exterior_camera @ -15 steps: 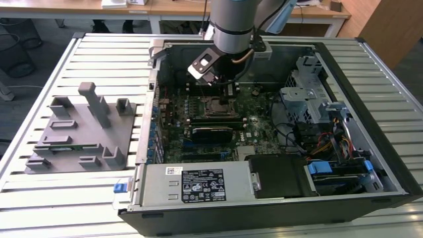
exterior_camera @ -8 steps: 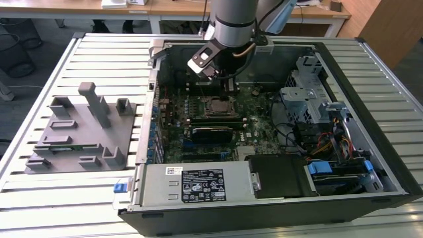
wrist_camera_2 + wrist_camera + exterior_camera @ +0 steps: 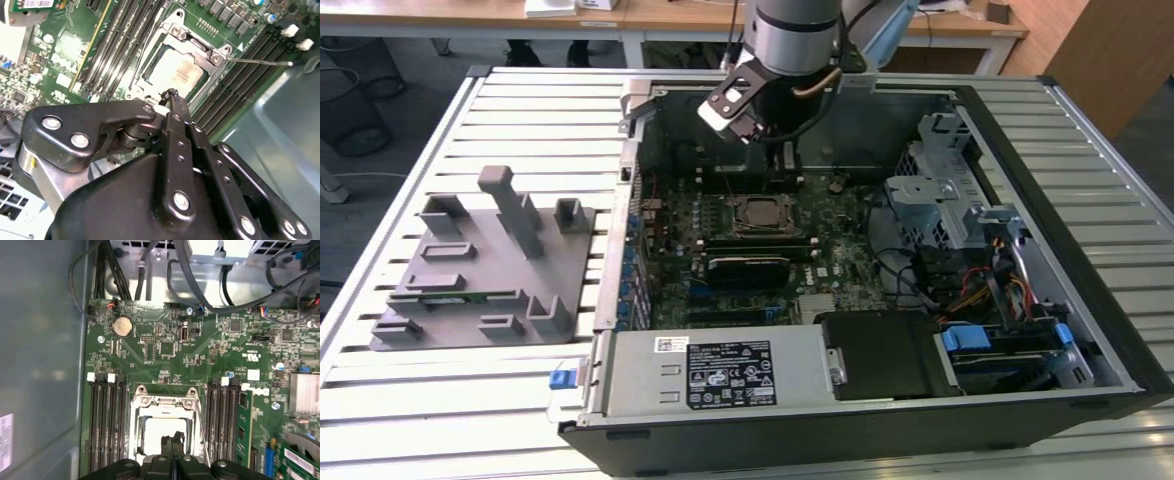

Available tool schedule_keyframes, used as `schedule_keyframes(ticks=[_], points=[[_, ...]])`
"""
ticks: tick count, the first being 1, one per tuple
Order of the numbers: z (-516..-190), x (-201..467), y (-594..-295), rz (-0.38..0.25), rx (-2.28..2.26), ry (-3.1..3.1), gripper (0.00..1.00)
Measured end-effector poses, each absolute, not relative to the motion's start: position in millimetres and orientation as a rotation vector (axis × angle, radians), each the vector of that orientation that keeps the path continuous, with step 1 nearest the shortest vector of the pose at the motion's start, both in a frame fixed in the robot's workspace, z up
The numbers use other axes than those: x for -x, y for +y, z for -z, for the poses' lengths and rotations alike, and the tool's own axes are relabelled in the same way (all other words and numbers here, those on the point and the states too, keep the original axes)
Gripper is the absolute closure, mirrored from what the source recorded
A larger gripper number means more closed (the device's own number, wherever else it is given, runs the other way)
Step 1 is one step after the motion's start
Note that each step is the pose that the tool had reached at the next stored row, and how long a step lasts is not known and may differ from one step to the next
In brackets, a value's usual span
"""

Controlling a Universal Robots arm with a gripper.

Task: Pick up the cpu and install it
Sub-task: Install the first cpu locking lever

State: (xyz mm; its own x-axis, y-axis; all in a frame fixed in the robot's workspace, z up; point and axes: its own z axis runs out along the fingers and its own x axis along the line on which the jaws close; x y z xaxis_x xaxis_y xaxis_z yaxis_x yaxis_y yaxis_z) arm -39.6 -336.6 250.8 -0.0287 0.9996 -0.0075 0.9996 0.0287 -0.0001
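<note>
Just beneath the closed gripper (image 3: 172,441), the cpu (image 3: 155,427).

A pale slatted table (image 3: 520,110) took up most of the exterior view. At the left of the frame, a grey plastic tray (image 3: 480,300) with upright posts rested on it. Just beside the tray, from centre to right, an open computer case (image 3: 827,440) lay on its side.

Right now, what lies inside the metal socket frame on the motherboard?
The cpu lies flat inside the socket frame, its silver top facing up. In both wrist views the shut gripper covers one edge; what is under the cpu is hidden.
</note>
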Motion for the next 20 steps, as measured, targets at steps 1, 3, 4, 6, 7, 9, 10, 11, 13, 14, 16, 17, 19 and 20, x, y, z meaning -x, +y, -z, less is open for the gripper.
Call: schedule_keyframes(ticks=[1,3,4,6,7,9,10,11,13,14,16,17,19,20], points=[[-254,40,-337,0.008,-2.186,2.249,0.89],[-260,40,-337,0.008,-2.186,2.249,0.89],[-263,40,-337,0.008,-2.186,2.249,0.89],[-270,40,-337,0.009,-2.186,2.249,0.89],[-273,40,-337,0.009,-2.186,2.249,0.89],[-274,40,-337,0.010,-2.181,2.252,0.89],[-274,40,-337,0.015,-2.174,2.255,0.89],[-274,40,-337,0.021,-2.159,2.263,0.89],[-274,40,-337,0.029,-2.120,2.293,0.89],[-274,40,-337,0.032,-2.100,2.309,0.89],[-274,40,-337,0.035,-2.061,2.340,0.89],[-274,40,-337,0.036,-2.043,2.355,0.89],[-274,40,-337,0.038,-2.001,2.388,0.89],[-274,40,-337,0.039,-1.978,2.406,0.89]])
